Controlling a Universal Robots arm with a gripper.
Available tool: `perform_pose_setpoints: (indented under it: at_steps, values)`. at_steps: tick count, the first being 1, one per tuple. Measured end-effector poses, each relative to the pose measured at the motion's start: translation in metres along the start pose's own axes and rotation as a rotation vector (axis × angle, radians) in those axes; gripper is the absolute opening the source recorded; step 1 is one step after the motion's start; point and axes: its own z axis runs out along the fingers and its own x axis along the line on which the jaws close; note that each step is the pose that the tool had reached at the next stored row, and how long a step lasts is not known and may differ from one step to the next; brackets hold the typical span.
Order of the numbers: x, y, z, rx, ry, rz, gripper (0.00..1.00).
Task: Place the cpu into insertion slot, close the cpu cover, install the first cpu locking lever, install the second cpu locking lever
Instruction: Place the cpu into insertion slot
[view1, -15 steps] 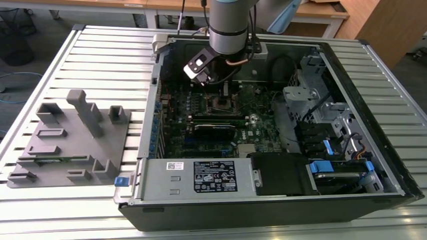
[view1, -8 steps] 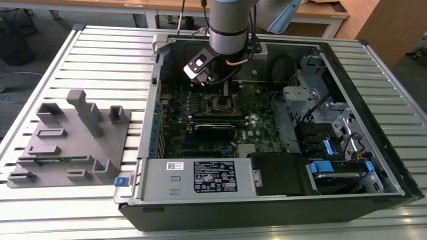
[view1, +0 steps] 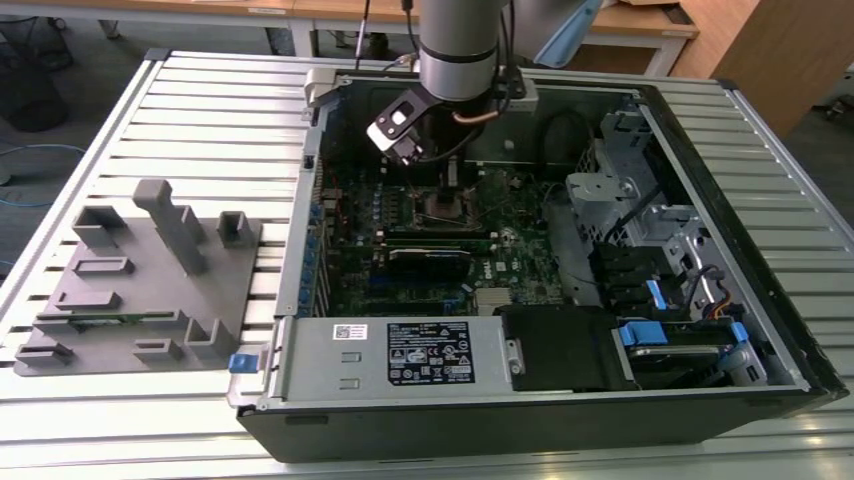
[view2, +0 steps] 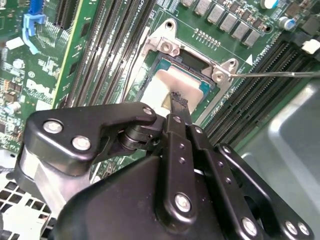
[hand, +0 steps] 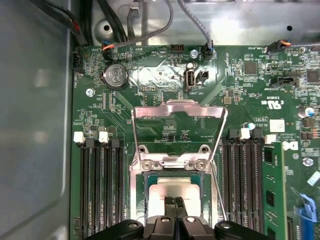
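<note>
My gripper (hand: 175, 204) hangs inside the open computer case, directly over the insertion slot (hand: 141, 186). The black fingers are pressed together, and their tips (view2: 177, 100) touch or hover just above the cpu (hand: 161, 192). The cpu's dull silver top (view2: 162, 80) lies flat inside the slot. Beyond the slot, the cpu cover (hand: 177, 106), a silvery window frame, is swung open on its hinge. A thin wire locking lever (view2: 275, 74) sticks out unlatched beside the slot. In the exterior view the gripper (view1: 450, 183) is above the slot (view1: 447, 207).
Black memory slots (hand: 102, 185) flank the socket on both sides, and a green memory stick (hand: 272, 192) stands past one bank. The case holds a power supply (view1: 387, 355) and a drive cage (view1: 627, 200). A grey parts fixture (view1: 134, 270) sits at the exterior view's left.
</note>
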Motion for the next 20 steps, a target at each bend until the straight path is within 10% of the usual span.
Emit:
perform_pose_setpoints:
  at_steps: [20]
  values:
    - [-0.0002, 0.0007, -0.0106, 0.0074, -0.0001, 0.0, 0.1]
